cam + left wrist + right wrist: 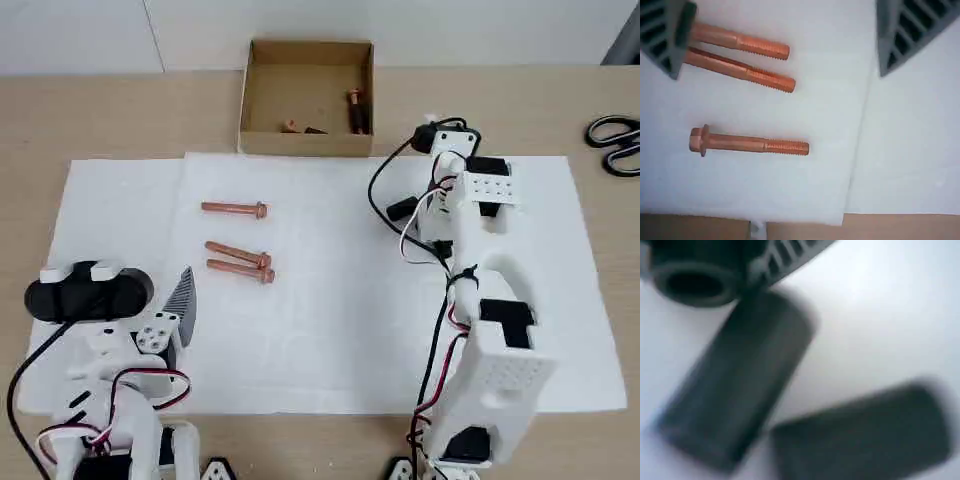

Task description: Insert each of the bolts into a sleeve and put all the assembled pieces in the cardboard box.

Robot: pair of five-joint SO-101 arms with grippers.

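Currently left end effector (779,75) released, over three bolts (747,142). Right end effector (780,260) near three sleeves (735,390); blurred, cannot tell its grip.

A light wooden tabletop (120,110) runs across the scene, with a white wall (450,25) behind its far edge. White sheets (330,340) laid side by side cover most of it, and black-handled scissors (615,143) lie on the bare wood at the right edge.
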